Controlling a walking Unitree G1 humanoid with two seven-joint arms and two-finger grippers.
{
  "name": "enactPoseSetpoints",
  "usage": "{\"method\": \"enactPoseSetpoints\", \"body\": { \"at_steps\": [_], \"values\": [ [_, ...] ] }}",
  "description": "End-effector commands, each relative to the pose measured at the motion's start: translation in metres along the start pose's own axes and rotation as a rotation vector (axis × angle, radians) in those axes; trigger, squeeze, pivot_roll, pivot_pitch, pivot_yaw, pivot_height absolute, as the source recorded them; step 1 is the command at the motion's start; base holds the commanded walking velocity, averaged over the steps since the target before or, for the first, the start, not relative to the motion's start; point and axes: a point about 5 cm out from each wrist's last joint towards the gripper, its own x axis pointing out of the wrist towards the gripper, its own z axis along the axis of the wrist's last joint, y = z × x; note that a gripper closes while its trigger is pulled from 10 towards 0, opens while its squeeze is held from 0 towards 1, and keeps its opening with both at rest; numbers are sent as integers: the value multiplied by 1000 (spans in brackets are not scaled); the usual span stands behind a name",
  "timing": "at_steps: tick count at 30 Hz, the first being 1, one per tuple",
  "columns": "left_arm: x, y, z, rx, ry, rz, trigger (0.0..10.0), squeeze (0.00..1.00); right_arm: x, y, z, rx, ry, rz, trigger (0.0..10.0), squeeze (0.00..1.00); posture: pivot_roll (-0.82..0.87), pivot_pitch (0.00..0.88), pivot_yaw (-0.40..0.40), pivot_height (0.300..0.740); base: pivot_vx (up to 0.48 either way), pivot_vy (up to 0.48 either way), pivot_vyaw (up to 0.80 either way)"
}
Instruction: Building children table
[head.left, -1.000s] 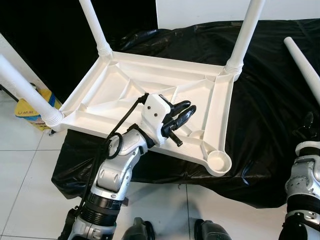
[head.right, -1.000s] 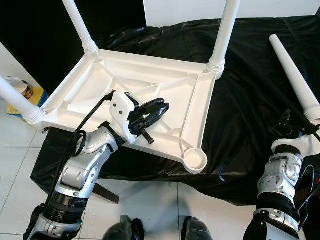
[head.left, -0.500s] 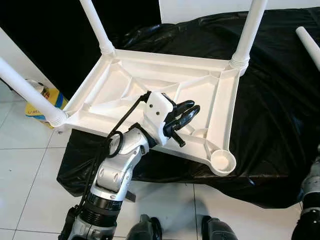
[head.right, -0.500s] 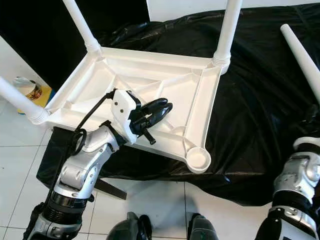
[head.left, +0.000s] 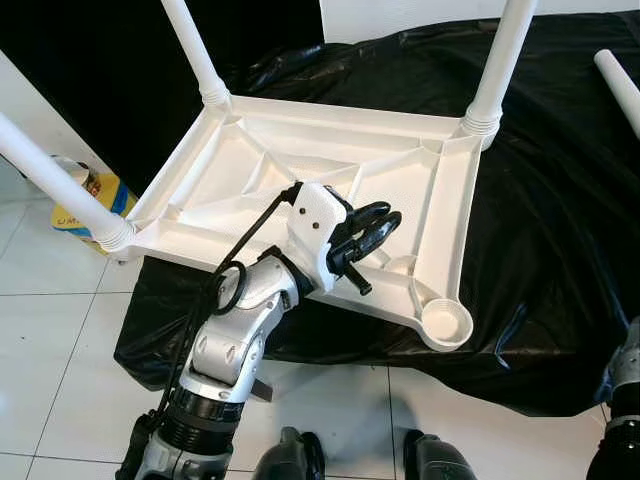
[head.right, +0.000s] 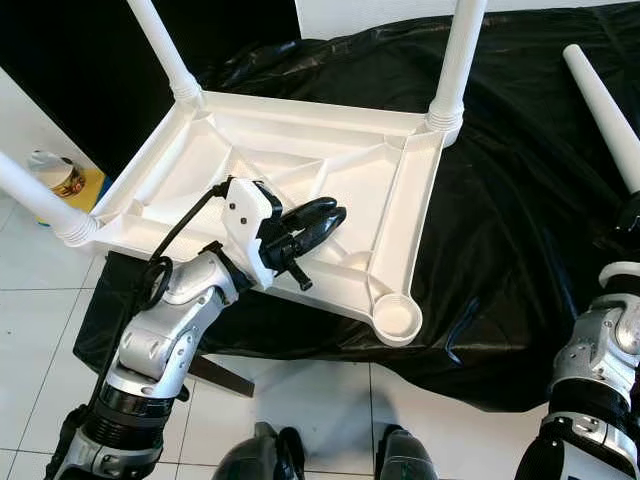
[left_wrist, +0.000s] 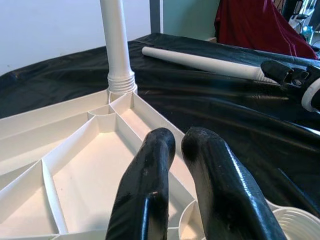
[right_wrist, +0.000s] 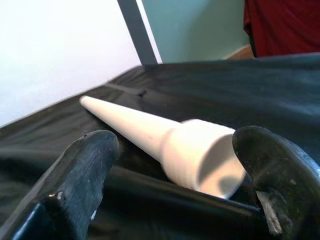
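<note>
The white children's table top (head.left: 300, 165) lies upside down on a black sheet (head.left: 560, 200). Three white legs stand in its corners: far left (head.left: 192, 50), far right (head.left: 500, 60) and near left (head.left: 50, 175). The near right socket (head.left: 446, 322) holds no leg. My left gripper (head.left: 385, 218) hovers over the ribbed underside, shut with nothing in it; its fingers (left_wrist: 150, 170) point toward the far right leg. A loose white leg (head.right: 600, 105) lies on the sheet at the right. My right gripper (right_wrist: 177, 145) is open, its fingers either side of that leg's thick end (right_wrist: 200, 150), without closing on it.
A yellow bag with a tin (head.left: 80, 195) sits on the tiled floor at the left, beside the near left leg. My feet (head.left: 290, 462) stand close to the sheet's front edge. A red cloth (left_wrist: 260, 25) hangs beyond the sheet.
The camera has shifted a little, so the whole scene sits slightly differently. Left gripper stays over the table's underside; right arm has slid toward the picture's right edge, still by the loose leg.
</note>
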Motion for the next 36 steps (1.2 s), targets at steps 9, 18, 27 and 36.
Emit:
{"method": "enactPoseSetpoints", "body": {
  "at_steps": [9, 18, 27, 36],
  "values": [
    [-2, -2, 7, 5, -8, -15, 10000, 0, -4, -5, -12, 39, 82, 2, 10000, 0, 102, 214, 148, 740, 0, 0, 0],
    [-4, -3, 9, 0, -7, -15, 10000, 0, 1, 4, -16, 46, 147, 116, 10000, 0, 110, 232, 152, 740, 0, 0, 0],
    [-5, -7, 11, -12, -4, -13, 10000, 0, 17, 11, -8, 25, 150, 204, 10000, 0, 122, 259, 157, 740, 0, 0, 0],
    [-8, -10, 13, -22, 8, -8, 10000, 0, 33, 28, -5, 38, 202, 323, 2078, 0, 158, 294, 157, 740, 0, 0, 0]
  ]
}}
